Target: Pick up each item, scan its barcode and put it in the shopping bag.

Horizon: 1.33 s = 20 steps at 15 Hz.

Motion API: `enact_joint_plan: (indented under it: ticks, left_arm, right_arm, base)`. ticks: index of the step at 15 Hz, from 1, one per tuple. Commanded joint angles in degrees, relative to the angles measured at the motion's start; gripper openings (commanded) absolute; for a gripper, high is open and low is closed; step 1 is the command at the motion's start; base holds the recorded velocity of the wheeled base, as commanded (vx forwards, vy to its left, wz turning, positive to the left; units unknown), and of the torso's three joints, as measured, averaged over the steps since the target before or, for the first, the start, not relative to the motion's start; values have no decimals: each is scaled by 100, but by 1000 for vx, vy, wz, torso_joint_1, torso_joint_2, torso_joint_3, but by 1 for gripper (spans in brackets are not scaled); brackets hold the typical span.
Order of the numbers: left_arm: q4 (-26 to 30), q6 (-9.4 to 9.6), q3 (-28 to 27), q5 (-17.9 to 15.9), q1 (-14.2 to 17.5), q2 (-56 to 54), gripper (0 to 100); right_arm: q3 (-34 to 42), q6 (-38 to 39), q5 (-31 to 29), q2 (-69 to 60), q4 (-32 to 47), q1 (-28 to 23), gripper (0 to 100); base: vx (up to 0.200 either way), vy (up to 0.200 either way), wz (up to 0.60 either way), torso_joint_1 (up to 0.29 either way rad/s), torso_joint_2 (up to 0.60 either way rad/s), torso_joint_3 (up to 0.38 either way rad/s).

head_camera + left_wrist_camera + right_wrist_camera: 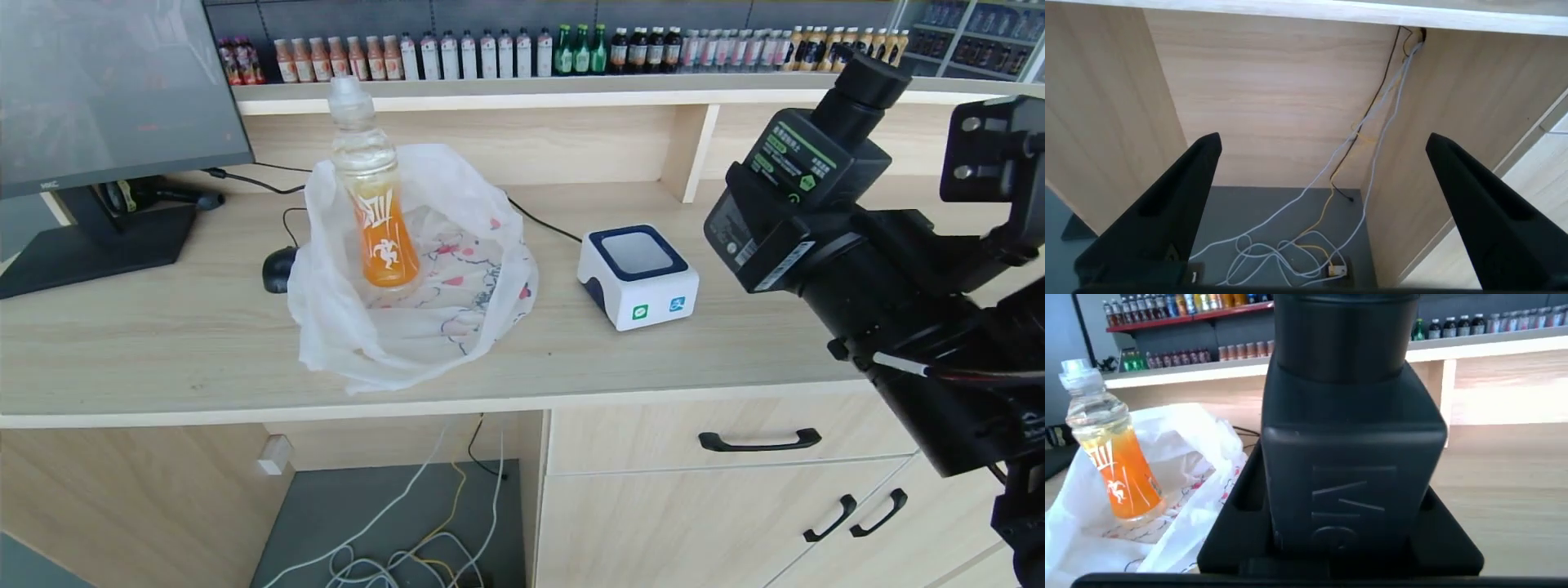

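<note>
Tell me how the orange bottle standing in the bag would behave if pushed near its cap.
The bottle is tall and narrow, so it would probably tip rather than slide. It stands on the soft shopping bag, likely an unsteady footing. Its round body may roll once down.

Bag [343, 327] is thin plastic, counter [163, 343] matt wood-grain, black container [796, 175] smooth plastic.
</note>
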Motion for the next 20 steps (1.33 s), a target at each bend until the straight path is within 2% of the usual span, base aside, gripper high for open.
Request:
enact_joint_plan:
  ticks: [1, 4, 7, 11, 12, 18, 20]
  left_arm:
    - [-8, 2, 0, -1, 2, -2, 100]
    - [-8, 2, 0, -1, 2, -2, 100]
    - [1, 2, 0, -1, 2, -2, 100]
    - [1, 2, 0, -1, 2, -2, 100]
    - [-8, 2, 0, -1, 2, -2, 100]
    - [1, 2, 0, -1, 2, -2, 100]
    - [1, 2, 0, -1, 2, -2, 100]
  right_arm:
    - [-316, -289, 64, 289, -10, 191, 0]
    - [-1309, -1028, 126, 816, 16, 226, 0]
    - [-1863, -1590, 170, 1186, 210, 139, 0]
    - [-1916, -2522, 609, 1388, 192, -160, 0]
    - [-1924, -2750, 935, 1520, 157, -222, 0]
    - [-2144, -3172, 1699, 1950, 16, -767, 0]
    - [-2153, -3436, 2288, 2021, -89, -916, 0]
  base:
    - [0, 0, 0, 0, 0, 0]
    - [0, 0, 0, 0, 0, 0]
    - [0, 0, 0, 0, 0, 0]
    - [0, 0, 0, 0, 0, 0]
    - [0, 0, 0, 0, 0, 0]
    - [0, 0, 0, 0, 0, 0]
    - [0, 0, 0, 0, 0, 0]
